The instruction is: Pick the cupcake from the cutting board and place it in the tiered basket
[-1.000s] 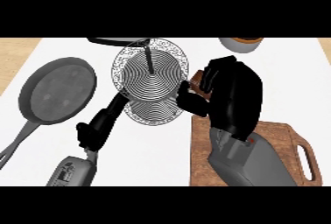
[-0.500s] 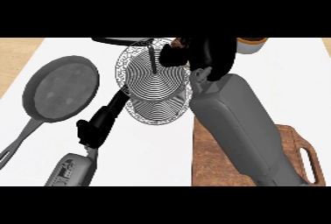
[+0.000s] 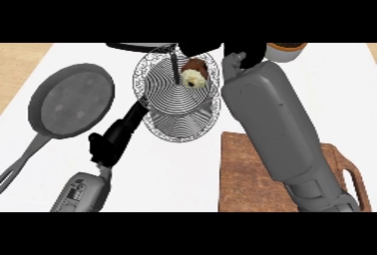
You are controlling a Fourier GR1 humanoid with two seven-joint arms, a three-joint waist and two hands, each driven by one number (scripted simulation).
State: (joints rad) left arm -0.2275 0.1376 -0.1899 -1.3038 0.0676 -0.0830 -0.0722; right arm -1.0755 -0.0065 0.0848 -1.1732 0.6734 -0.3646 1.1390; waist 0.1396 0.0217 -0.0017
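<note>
— One small cupcake (image 3: 193, 74), pale frosting over a brown base, lies in the upper tier of the round wire tiered basket (image 3: 158, 82), right of its centre post.

— Which way does it point?

— Tipped, I'd say: frosting toward us, brown base away. Hardly any long axis; it's squat.

— How would it handle?

— Light, soft, easily smeared, I'd judge. Take it by the base, not the frosting.

— And the hands?

— The black right hand (image 3: 234, 61) is at the basket's far right rim, mostly hidden; I cannot tell its state. The black left hand (image 3: 106, 144) hangs relaxed, holding nothing, near the basket's lower tier. The brown wooden cutting board (image 3: 247, 172) lies under the right forearm.
</note>
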